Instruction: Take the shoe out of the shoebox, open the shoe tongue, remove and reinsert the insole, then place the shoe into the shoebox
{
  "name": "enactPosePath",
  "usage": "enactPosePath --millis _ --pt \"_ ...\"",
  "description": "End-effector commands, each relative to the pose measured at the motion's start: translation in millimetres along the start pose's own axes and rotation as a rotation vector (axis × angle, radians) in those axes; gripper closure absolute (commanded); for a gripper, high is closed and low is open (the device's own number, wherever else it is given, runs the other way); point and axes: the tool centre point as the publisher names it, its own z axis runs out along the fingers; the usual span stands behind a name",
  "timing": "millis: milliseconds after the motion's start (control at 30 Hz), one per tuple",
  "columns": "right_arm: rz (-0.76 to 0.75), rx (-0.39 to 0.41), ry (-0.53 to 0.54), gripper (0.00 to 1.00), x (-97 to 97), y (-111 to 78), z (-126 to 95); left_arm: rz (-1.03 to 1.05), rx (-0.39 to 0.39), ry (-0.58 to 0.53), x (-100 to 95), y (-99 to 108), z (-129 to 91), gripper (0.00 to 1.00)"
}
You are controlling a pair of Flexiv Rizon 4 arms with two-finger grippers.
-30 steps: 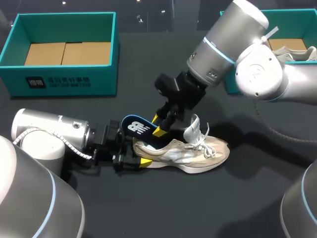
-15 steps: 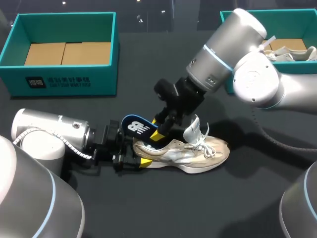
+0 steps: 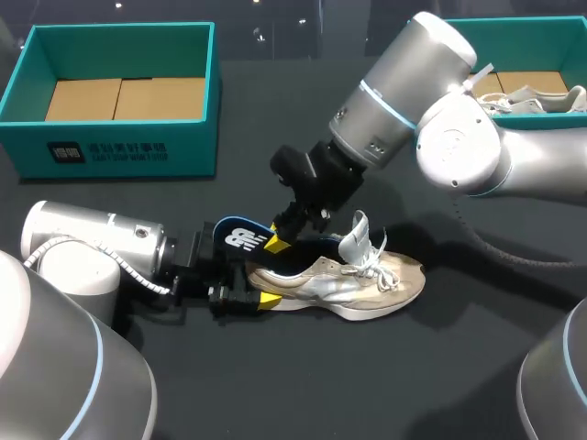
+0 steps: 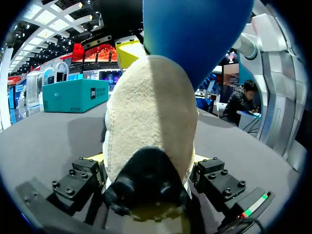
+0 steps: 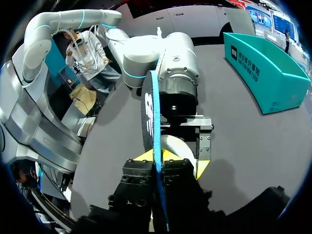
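Right end effector pinches insole; left end effector grips shoe — mid-table.

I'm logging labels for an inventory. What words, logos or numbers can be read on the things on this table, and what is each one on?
Teal cardboard shoebox: white print on its front wall, too small and blurred to read.
Dark blue foam insole: a white logo mark, no legible words.
Beige mesh sneaker: no readable print.
No numbers or signs show.
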Motion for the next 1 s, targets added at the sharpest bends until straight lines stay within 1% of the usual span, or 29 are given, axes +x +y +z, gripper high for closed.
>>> enactPosePath --millis 33,400,433,500,567,600,633,667,700,733,767,1000 --pt "-0.041 0.095 -0.048 1.0 6.4 21.8 -6.2 0.0 0.001 -0.002 1.1 -0.2 -0.9 1.0" --pt "-0.041 0.095 -0.048 1.0 6.4 21.8 -6.2 0.0 0.001 -0.002 1.1 -0.2 -0.9 1.0" --pt "-0.094 0.046 -0.042 1.0 5.8 27.0 -4.6 0.0 0.001 -0.002 1.1 -0.2 -0.9 1.0" --pt "-0.167 -0.012 -0.044 1.0 5.3 38.9 -6.4 0.0 0.001 -0.002 1.1 -0.2 -0.9 1.0" --pt "-0.237 -0.06 -0.06 1.0 8.1 52.3 -14.5 0.0 0.001 -0.002 1.1 -0.2 -0.9 1.0" --pt "-0.277 -0.097 -0.065 1.0 11.0 57.8 -20.5 0.0 0.001 -0.002 1.1 -0.2 -0.9 1.0" --pt "-0.287 -0.118 -0.069 1.0 14.3 63.5 -27.8 0.0 0.001 -0.002 1.1 -0.2 -0.9 1.0" --pt "-0.267 -0.17 -0.058 1.0 17.0 67.9 -35.7 0.0 0.001 -0.002 1.1 -0.2 -0.9 1.0" --pt "-0.229 -0.267 -0.046 1.0 19.2 70.8 -40.8 0.0 0.001 -0.002 1.1 -0.2 -0.9 1.0" --pt "-0.21 -0.392 -0.032 1.0 23.6 74.5 -51.5 0.0 0.001 -0.002 1.1 -0.2 -0.9 1.0" --pt "-0.228 -0.423 -0.062 1.0 30.5 78.8 -61.6 0.0 0.001 -0.002 1.1 -0.2 -0.9 1.0" --pt "-0.228 -0.423 -0.062 1.0 30.5 78.8 -61.6 0.0 0.001 -0.002 1.1 -0.2 -0.9 1.0"
